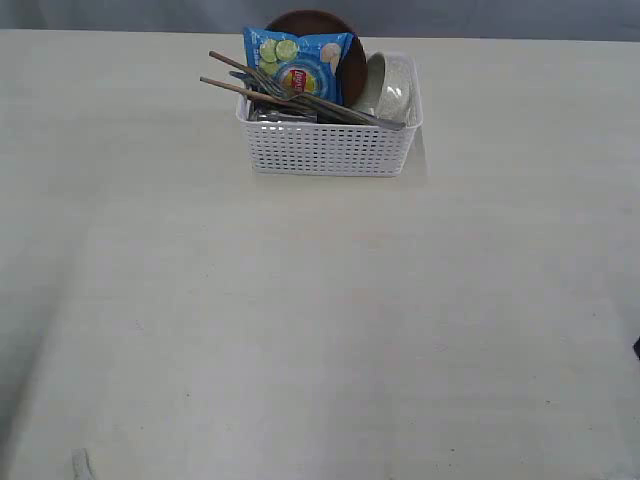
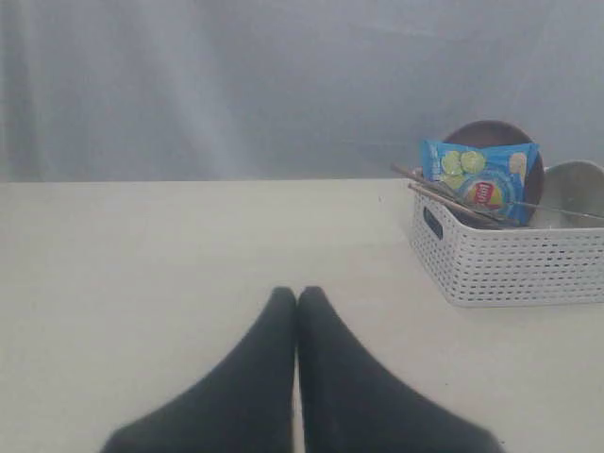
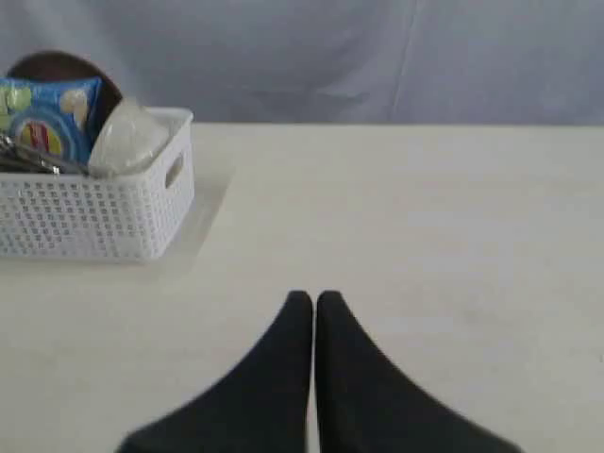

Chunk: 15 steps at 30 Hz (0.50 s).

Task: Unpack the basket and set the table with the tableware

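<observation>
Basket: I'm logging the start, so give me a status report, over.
Left gripper and right gripper shut, empty, apart from the basket. Basket loaded, table not yet set. Blue chip bag leans against the plate.

Setting: staged robot test bench, lab or studio type.
Pale cream table [image 1: 300, 330] with faint wood grain fills the exterior view. A plain grey-white cloth backdrop [image 2: 236, 85] closes off its far edge at 12 o'clock. One white perforated basket [image 1: 330, 150] of props, including a blue chip bag [image 1: 298, 62], stands at 12 o'clock. The black left gripper [image 2: 296, 294] and right gripper [image 3: 313, 297] show over the tabletop.
</observation>
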### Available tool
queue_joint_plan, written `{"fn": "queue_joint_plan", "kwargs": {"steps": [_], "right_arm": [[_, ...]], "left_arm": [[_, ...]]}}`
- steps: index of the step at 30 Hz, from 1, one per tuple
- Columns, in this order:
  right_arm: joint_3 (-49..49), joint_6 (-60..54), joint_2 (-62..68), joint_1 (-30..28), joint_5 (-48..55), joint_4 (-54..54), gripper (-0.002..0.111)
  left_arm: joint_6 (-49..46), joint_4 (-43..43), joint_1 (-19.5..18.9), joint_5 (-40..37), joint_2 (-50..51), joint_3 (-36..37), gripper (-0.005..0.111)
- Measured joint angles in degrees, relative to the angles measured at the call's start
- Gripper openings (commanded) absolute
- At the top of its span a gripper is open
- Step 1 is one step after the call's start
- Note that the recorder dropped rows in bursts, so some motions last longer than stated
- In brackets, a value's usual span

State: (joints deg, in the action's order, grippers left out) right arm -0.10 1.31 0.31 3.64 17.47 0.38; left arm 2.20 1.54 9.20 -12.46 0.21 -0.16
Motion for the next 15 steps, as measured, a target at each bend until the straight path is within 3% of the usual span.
{"fn": "queue_joint_plan", "kwargs": {"steps": [7, 15], "right_arm": [[0.0, 0.0, 0.0, 0.0, -19.58, 0.0, 0.002], [0.0, 0.0, 0.0, 0.0, -32.88, 0.0, 0.002]], "left_arm": [[0.0, 0.0, 0.0, 0.0, 0.0, 0.0, 0.0], [0.0, 0.0, 0.0, 0.0, 0.0, 0.0, 0.0]]}}
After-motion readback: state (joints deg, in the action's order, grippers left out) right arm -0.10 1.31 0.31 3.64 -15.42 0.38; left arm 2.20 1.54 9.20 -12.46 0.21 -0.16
